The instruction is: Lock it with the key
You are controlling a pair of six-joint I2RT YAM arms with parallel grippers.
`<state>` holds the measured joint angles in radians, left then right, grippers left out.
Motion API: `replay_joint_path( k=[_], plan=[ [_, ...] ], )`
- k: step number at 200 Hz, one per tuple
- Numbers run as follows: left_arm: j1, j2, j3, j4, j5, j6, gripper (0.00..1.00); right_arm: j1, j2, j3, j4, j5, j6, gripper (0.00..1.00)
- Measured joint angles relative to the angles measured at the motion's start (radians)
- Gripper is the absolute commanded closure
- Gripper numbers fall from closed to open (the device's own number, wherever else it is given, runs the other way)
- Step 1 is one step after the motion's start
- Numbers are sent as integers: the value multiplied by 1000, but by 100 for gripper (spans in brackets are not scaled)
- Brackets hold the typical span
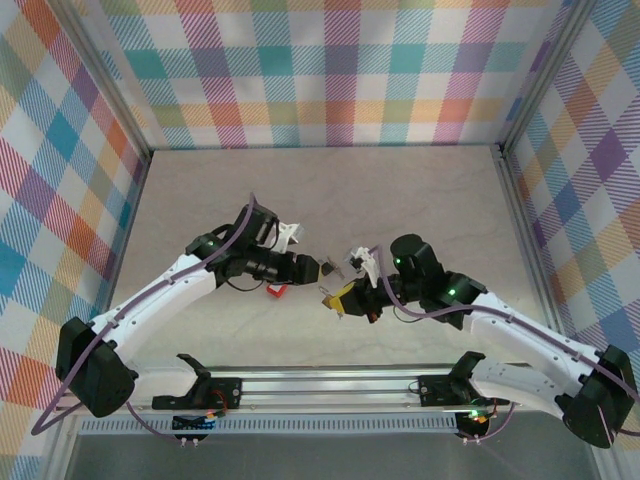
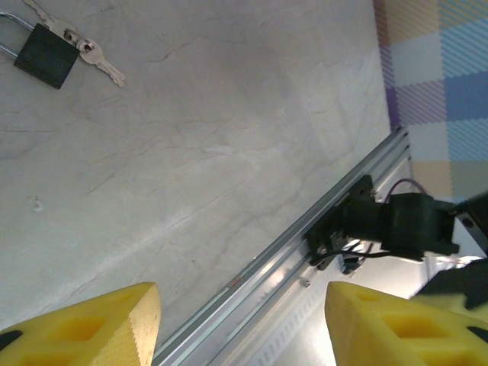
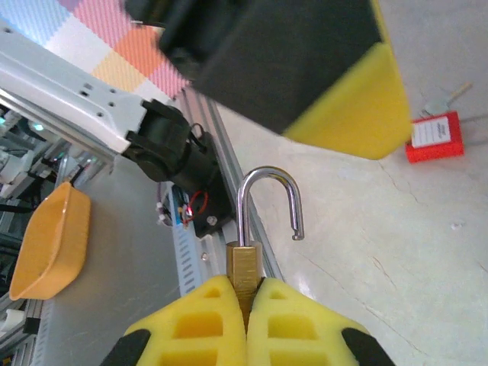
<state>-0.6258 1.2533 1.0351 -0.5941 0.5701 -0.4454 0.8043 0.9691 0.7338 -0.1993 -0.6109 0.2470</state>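
While the right gripper clenches a brass padlock by its body, the open shackle stands above the yellow pads. The left gripper gapes, nothing between its fingers. Farther off on the table lie a black padlock with keys, seemingly attached, and a red padlock.

Robot lab cell, plaid backdrop walls, alu rail, marble-look tabletop

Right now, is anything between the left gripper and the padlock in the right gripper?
Nothing visible. The right gripper is shut on the brass padlock, shackle open; the open left gripper sits just beyond the shackle, only air between.
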Motion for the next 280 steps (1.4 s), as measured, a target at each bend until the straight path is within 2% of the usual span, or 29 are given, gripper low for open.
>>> replay_joint_path(
  k=[64,118,280],
  plan=[
    [14,-6,-92,220,133,-169,39,0,10,-1,88,-86,33,100],
    [14,-47,-126,332,194,-246,39,-3,28,-1,106,-89,46,100],
    [31,-65,-156,305,249,-239,42,-31,-7,-1,108,-42,51,100]
  ],
)
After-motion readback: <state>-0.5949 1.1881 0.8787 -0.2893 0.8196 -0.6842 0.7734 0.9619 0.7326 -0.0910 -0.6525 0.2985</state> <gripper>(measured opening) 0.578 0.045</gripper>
